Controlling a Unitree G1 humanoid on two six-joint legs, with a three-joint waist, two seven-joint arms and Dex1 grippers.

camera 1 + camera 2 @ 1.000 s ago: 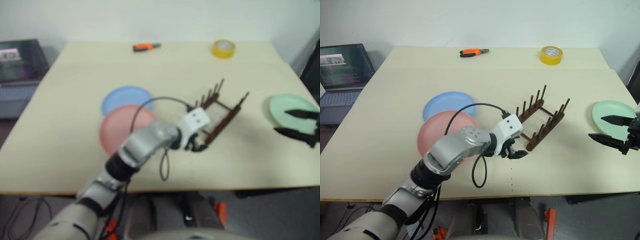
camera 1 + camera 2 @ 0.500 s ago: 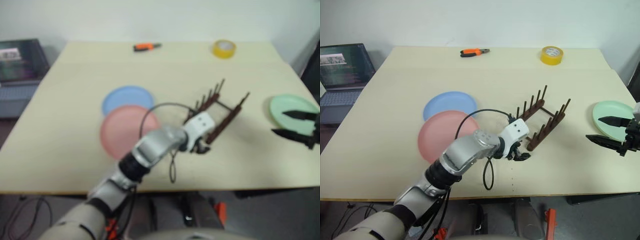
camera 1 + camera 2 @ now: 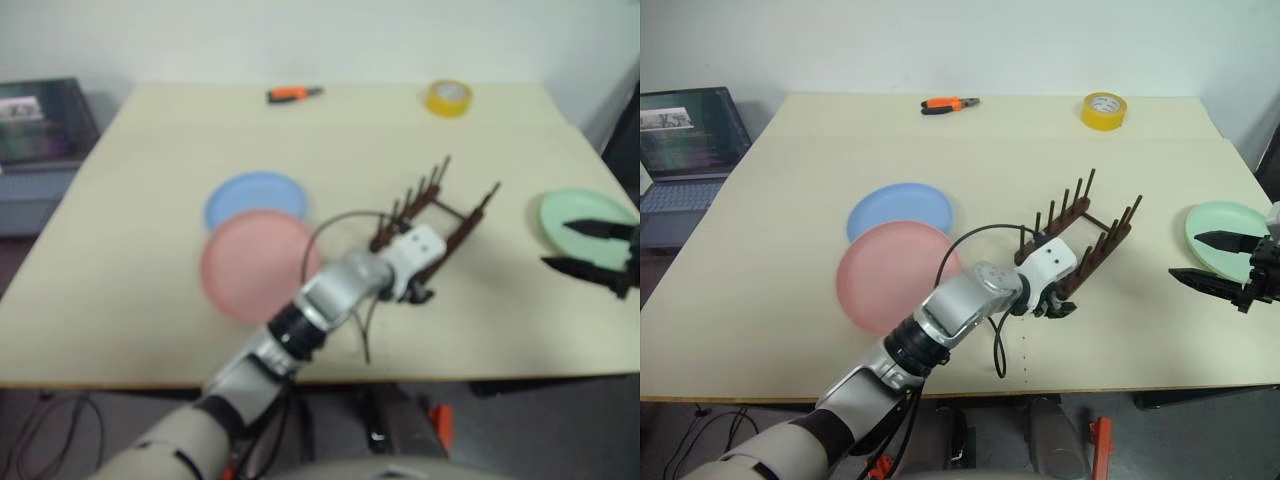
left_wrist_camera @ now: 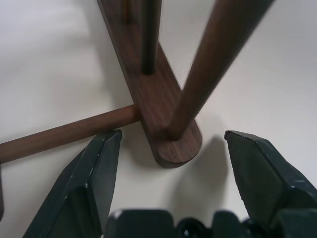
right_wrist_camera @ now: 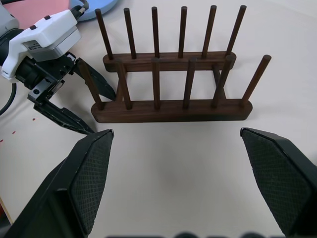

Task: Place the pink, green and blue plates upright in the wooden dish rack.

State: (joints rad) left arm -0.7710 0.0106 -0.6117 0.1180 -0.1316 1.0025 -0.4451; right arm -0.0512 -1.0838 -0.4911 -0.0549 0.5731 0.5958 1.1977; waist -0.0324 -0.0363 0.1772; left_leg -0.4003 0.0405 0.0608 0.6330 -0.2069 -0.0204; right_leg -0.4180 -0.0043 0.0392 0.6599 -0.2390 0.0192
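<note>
The wooden dish rack (image 3: pixel 1080 240) stands empty at the table's middle right, its pegs upright. My left gripper (image 3: pixel 1055 305) is open at the rack's near end; in the left wrist view its fingers (image 4: pixel 94 173) straddle the rounded tip of one base rail (image 4: pixel 168 139) without touching it. The pink plate (image 3: pixel 895 273) lies flat to the left and overlaps the near edge of the blue plate (image 3: pixel 900 208). At the right edge lies the green plate (image 3: pixel 1220 225), with my right gripper (image 3: pixel 1188 255) open and empty just above its near left side.
A yellow tape roll (image 3: pixel 1102 109) and orange-handled pliers (image 3: pixel 948 103) lie at the table's far side. A laptop (image 3: pixel 690 130) sits on a lower surface beyond the left edge. My left arm's black cable (image 3: pixel 985 300) loops between the pink plate and the rack.
My left gripper has moved right and slightly down, from in front of the rack to its near rail end. The right gripper, the plates and the rack have stayed put.
</note>
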